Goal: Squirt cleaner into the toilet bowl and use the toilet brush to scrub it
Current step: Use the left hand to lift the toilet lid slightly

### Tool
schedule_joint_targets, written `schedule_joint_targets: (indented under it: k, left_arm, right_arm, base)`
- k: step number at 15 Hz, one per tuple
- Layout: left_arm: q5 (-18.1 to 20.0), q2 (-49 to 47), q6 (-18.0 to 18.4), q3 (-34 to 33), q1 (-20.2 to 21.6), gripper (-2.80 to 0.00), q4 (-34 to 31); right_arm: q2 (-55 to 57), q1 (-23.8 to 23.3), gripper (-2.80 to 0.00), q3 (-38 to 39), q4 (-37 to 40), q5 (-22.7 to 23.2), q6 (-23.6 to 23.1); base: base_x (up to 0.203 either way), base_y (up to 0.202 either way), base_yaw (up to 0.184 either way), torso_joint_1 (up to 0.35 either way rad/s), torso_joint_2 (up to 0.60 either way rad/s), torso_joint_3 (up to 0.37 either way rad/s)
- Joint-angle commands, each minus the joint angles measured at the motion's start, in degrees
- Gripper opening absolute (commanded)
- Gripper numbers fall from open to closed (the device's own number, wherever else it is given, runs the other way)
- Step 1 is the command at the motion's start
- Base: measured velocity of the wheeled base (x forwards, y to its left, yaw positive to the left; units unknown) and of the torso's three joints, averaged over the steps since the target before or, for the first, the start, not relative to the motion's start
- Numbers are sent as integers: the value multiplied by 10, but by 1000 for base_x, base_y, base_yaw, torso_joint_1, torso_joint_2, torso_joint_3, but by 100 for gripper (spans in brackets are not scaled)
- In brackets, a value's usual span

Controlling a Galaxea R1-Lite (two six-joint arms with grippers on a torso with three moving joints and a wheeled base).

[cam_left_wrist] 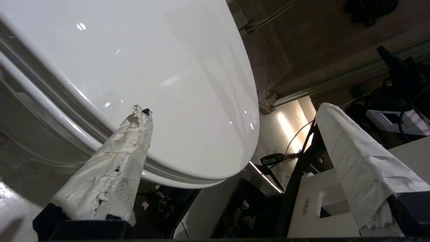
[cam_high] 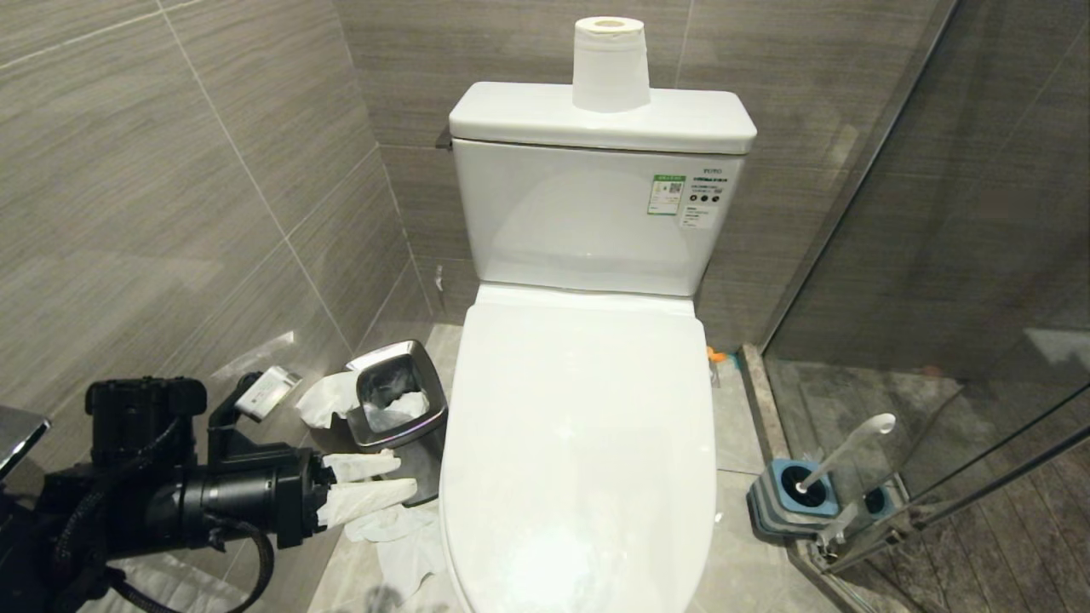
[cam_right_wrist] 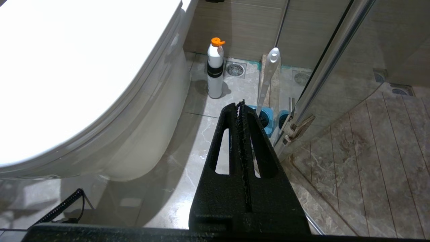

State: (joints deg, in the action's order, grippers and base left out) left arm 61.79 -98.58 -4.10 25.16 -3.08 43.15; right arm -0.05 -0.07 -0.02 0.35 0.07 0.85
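The left gripper point(cam_high: 375, 485), its paper-wrapped fingers point(cam_left_wrist: 117, 161) spread wide and holding nothing, hangs just beside the toilet bowl point(cam_high: 579, 443) on the robot's left, pointing across at the edge of the shut lid point(cam_left_wrist: 151, 67), whose long axis runs away toward the tank. I judge the lid must go up first, and this arm is the nearer. The right gripper point(cam_right_wrist: 240, 104), pressed shut and empty, faces the cleaner point(cam_right_wrist: 215, 69) and toilet brush point(cam_high: 843, 455) standing on the floor on the bowl's right.
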Motion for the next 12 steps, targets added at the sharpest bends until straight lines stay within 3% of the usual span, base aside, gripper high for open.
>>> schedule_joint_targets:
  k: [1, 12]
  left_arm:
    - [1, 7, 1, -3, 0, 0, 3]
    - [-39, 25, 6, -40, 0, 0, 4]
  right_arm:
    - [0, 0, -280, 0, 0, 0, 0]
    - [0, 0, -280, -1, 0, 0, 0]
  base:
    - [0, 0, 0, 0, 0, 0]
    - [0, 0, 0, 0, 0, 0]
